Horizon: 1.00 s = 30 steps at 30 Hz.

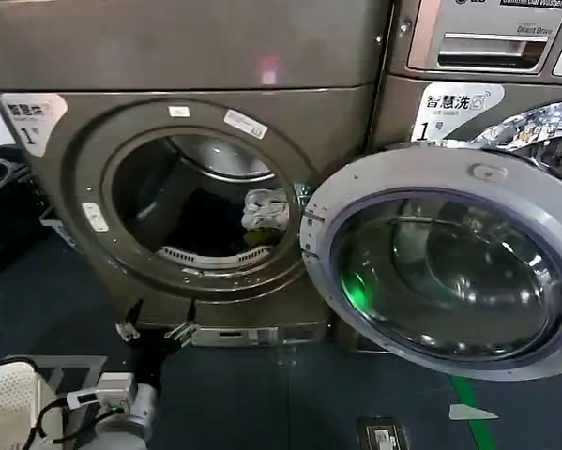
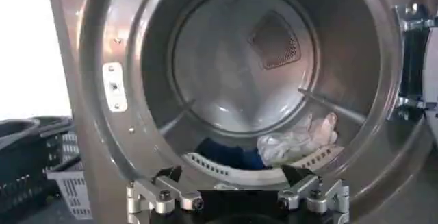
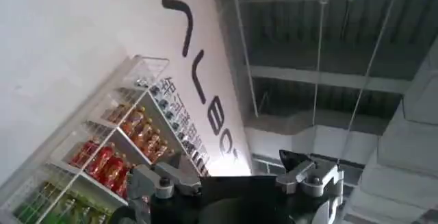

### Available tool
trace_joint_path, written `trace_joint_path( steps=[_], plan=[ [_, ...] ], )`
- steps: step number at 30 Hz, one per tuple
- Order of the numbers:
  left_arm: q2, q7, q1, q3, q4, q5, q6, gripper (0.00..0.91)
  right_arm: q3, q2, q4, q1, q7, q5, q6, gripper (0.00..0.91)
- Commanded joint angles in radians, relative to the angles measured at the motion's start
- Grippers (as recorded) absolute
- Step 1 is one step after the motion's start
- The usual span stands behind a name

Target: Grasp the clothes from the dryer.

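Note:
The dryer (image 1: 65, 206) stands in front of me with its round glass door (image 1: 440, 262) swung open to the right. Low in the drum, towards the right, lie the clothes (image 1: 265, 214): a whitish-grey piece (image 2: 295, 140), a dark blue piece (image 2: 229, 155) beside it and a bit of olive-green (image 1: 262, 236). My left gripper (image 1: 157, 321) hangs open just below and in front of the porthole's lower rim, outside the drum, holding nothing; the left wrist view shows it (image 2: 233, 176) facing the drum mouth. My right gripper (image 3: 229, 167) is open and empty, pointed up at a wall and ceiling.
A similar machine (image 1: 478, 56) with a silver drawer stands to the right, behind the open door. Black baskets (image 1: 4, 202) and a pale crate (image 2: 68, 177) sit on the floor left of the dryer. A white mesh object (image 1: 4, 403) is near my left arm. Green tape (image 1: 473, 412) marks the floor.

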Motion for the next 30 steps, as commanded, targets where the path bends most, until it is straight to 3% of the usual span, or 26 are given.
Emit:
trace_joint_path(
  steps=[1, 21, 30],
  plan=[
    [0.002, 0.001, 0.000, -0.001, 0.001, 0.000, 0.001, 0.907, -0.007, 0.002, 0.008, 0.004, -0.002, 0.001, 0.000, 0.907],
    [0.019, 0.006, -0.012, -0.006, -0.003, -0.010, 0.001, 0.907, 0.000, 0.006, 0.020, -0.012, 0.006, 0.001, -0.009, 0.907],
    [0.096, 0.008, -0.173, 0.006, 0.074, -0.091, -0.008, 0.907, 0.023, 0.017, 0.036, -0.041, 0.006, 0.003, -0.014, 0.907]
  ],
)
